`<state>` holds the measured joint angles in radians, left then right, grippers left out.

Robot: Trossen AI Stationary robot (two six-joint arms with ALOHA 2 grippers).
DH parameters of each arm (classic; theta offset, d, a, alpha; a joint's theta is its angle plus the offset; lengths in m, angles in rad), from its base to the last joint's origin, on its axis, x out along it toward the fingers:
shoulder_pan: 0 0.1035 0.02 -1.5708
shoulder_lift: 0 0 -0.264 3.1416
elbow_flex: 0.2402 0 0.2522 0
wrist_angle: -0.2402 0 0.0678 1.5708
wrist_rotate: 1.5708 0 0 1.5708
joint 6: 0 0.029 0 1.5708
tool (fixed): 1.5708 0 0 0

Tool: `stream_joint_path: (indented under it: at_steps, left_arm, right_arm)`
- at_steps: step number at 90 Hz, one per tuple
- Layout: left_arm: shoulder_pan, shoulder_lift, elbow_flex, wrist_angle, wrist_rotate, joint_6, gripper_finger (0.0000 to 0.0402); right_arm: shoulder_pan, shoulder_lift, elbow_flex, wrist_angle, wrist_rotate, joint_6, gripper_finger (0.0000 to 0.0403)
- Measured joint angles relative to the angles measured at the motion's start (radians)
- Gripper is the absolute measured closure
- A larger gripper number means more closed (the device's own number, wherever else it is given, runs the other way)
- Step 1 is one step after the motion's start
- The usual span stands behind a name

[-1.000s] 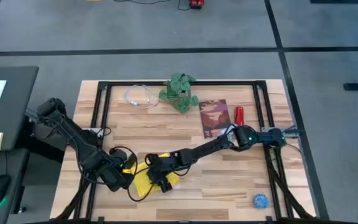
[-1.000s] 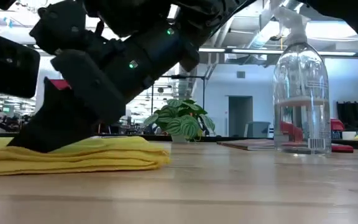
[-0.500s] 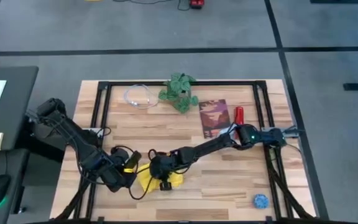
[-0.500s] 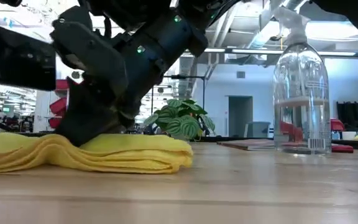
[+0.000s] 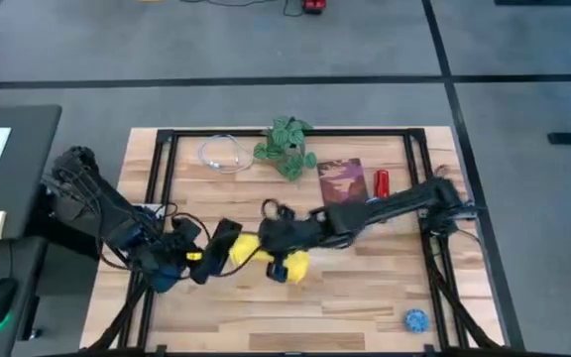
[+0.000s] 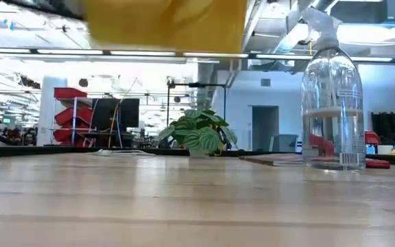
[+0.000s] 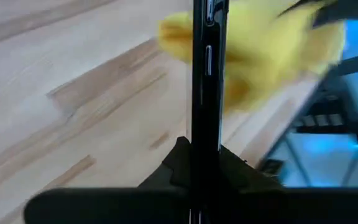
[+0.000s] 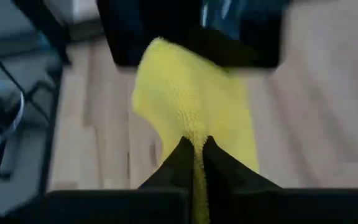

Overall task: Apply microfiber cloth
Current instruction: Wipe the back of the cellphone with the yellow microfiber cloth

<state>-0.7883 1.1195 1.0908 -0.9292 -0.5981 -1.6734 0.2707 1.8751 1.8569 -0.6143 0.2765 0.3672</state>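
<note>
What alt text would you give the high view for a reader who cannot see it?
Seen from above, the right gripper holds the yellow microfiber cloth lifted beside a black phone held by the left gripper, over the front middle of a wooden table. A potted plant stands at the back edge, a blue ball at the front right.

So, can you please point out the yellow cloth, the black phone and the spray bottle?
yellow cloth (image 8: 191, 106): right wrist view, middle of the hanging fabric.
black phone (image 7: 205, 93): left wrist view, its thin side edge.
spray bottle (image 6: 331, 103): low view, its clear body.
</note>
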Motion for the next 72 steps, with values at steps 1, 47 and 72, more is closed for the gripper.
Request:
stream_joint_path:
  at_steps: [1,47,72]
  left_arm:
    - [0.000,-0.004,0.000,0.012,-0.006,0.007,0.0400]
    - [0.090,0.013,0.000,0.406,-0.042,0.286,0.0397]
    - [0.095,0.024,-0.002,0.582,-0.035,0.421,0.0398]
  right_arm:
    - [0.000,-0.010,0.001,0.003,0.011,0.000,0.0402]
    - [0.089,-0.052,0.003,0.364,0.166,-0.418,0.0403]
    - [0.077,0.022,0.006,0.366,0.116,-0.333,0.0403]
